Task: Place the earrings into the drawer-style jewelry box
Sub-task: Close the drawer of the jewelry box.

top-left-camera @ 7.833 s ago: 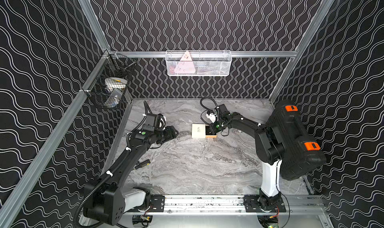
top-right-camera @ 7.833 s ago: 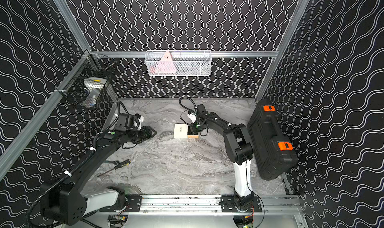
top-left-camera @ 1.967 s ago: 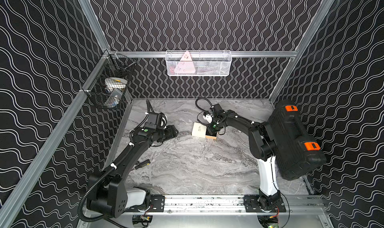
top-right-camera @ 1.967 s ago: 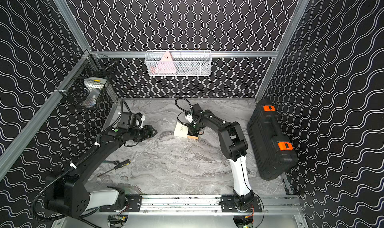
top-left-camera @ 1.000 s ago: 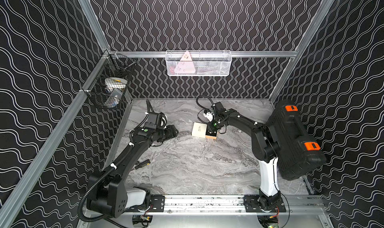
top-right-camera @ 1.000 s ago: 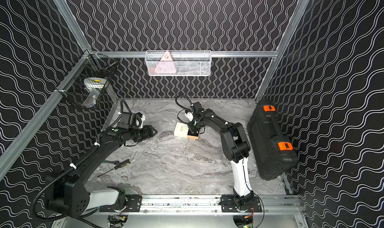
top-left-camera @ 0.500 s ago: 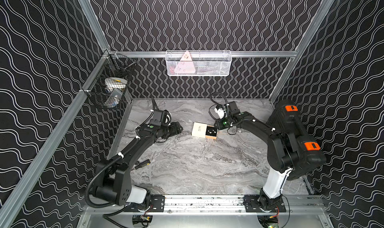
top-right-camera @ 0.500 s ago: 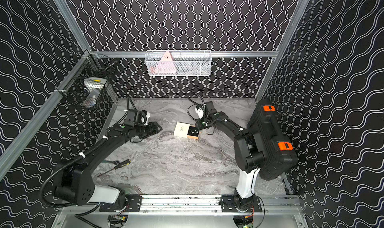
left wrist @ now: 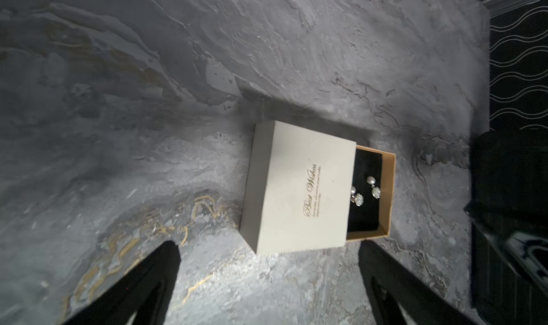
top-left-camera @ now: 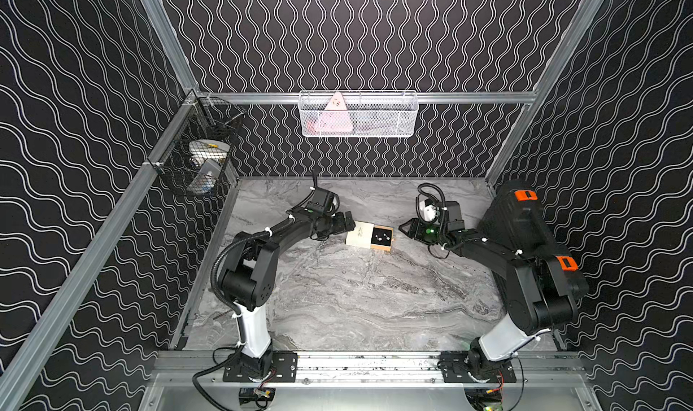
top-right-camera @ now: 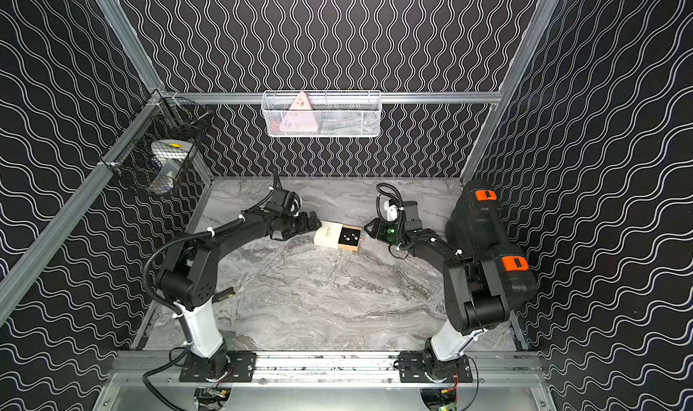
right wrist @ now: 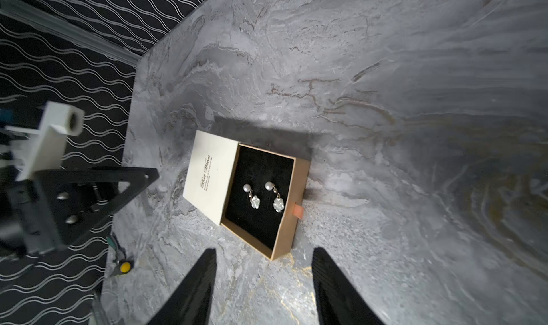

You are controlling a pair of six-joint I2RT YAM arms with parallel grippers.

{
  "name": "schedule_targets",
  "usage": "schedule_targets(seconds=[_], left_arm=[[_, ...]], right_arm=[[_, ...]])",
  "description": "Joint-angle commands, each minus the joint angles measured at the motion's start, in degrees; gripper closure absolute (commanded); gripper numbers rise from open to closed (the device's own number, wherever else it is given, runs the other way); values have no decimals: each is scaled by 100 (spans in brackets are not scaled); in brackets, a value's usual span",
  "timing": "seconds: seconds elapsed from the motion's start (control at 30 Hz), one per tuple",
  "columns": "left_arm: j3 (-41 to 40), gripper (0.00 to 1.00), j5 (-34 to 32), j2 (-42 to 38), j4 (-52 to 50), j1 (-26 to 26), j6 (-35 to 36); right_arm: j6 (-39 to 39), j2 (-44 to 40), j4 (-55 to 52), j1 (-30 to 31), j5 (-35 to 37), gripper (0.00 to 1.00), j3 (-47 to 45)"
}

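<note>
The box (top-left-camera: 359, 234) lies on the table (top-left-camera: 337, 300), toward the far side and midway between left and right, between the two grippers. Its cream sleeve end faces left. The tan drawer (right wrist: 288, 219) sticks out to the right, partly open. Both earrings (right wrist: 278, 204) lie side by side on the drawer's black lining, just right of the sleeve's edge.

The left gripper (top-left-camera: 351, 221) sits just beside the sleeve's far-left corner. Its fingers (left wrist: 142, 285) are spread wide and hold nothing, and whether a tip touches the sleeve cannot be told.

The right gripper (top-left-camera: 403, 230) is near the drawer's right end with a clear gap of bare table between. Its fingers (right wrist: 192, 288) are parted and empty, aimed at the drawer.
</note>
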Motion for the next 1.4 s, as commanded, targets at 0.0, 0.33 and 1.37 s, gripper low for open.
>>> schedule_targets(seconds=[0.0, 0.33, 1.37], left_arm=[[181, 1, 190, 267, 273, -17, 142], [371, 1, 507, 761, 580, -59, 51], [188, 8, 771, 920, 1055, -432, -454]], right_arm=[[695, 241, 732, 3, -409, 45, -70], [1144, 997, 1392, 13, -586, 48, -6], [1443, 2325, 1527, 488, -1149, 52, 1201]])
